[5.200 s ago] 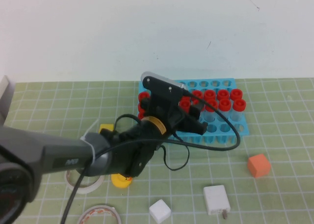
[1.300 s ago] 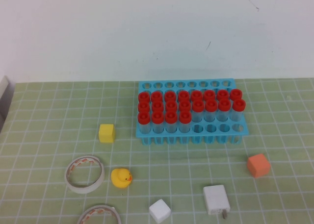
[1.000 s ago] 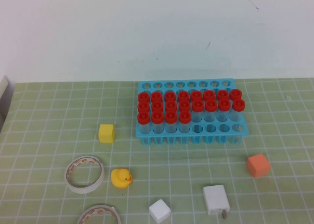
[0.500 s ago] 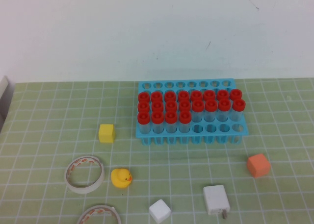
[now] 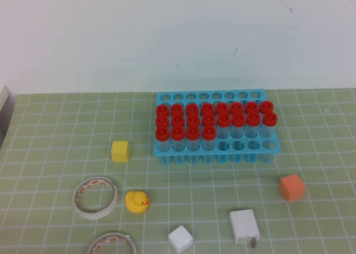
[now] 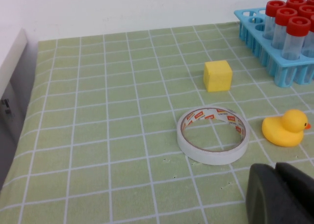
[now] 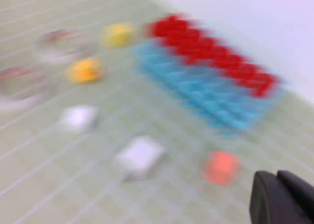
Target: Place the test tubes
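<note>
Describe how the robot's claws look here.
Only the tips show, each at its wrist view's edge: the left claw is two matte black, rounded fingers; the right claw looks the same. No cables or markings visible; the high view shows neither arm.

Pale green mat (image 5: 55, 143) ruled with a white grid, set before a white wall (image 5: 111, 37). Bright blue rack (image 5: 216, 155); clear test tubes (image 5: 193, 134) with red caps. Yellow cube (image 5: 120, 151); yellow duck (image 5: 136, 201) with orange beak; orange cube (image 5: 292, 187); white cube (image 5: 181, 239); white plug adapter (image 5: 245, 226); off-white tape roll (image 5: 95, 197) printed red inside its ring. Black left gripper (image 6: 277, 185) over the mat near the tape roll; black right gripper (image 7: 278, 194) well back from the orange cube.
</note>
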Robot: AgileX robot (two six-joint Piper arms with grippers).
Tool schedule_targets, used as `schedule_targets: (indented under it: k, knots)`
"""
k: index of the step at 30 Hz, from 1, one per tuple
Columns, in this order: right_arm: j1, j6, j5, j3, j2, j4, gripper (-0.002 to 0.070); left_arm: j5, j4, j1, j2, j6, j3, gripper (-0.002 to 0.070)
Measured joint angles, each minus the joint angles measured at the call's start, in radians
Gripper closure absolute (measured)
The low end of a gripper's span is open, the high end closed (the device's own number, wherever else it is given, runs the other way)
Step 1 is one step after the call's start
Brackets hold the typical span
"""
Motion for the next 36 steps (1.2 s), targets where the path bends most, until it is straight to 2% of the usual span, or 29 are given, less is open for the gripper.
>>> schedule_targets:
  k: [7,10,13,17,21,36]
  knots:
    - [-0.462,0.000,-0.195,0.178,-0.096,0.000,0.0678,0.000,0.000,0.000,0.000,-0.001,0.000,0.0675]
    - [-0.599,0.000,-0.229,0.263,-0.164,0.000,0.0678,0.000,0.000,0.000,0.000,-0.001,0.000,0.0675]
    - [-0.674,0.000,-0.236,0.339,-0.226,0.000,0.0678,0.000,0.000,0.000,0.000,-0.001,0.000,0.0675]
    - [-0.710,0.000,-0.246,0.433,-0.295,0.000,0.0678,0.000,0.000,0.000,0.000,-0.001,0.000,0.0675]
    - [-0.724,0.000,-0.344,0.549,-0.302,0.000,0.0678,0.000,0.000,0.000,0.000,-0.001,0.000,0.0675]
    - [-0.725,0.029,-0.363,0.553,-0.302,0.002,0.0678,0.000,0.000,0.000,0.000,0.001,0.000,0.0675]
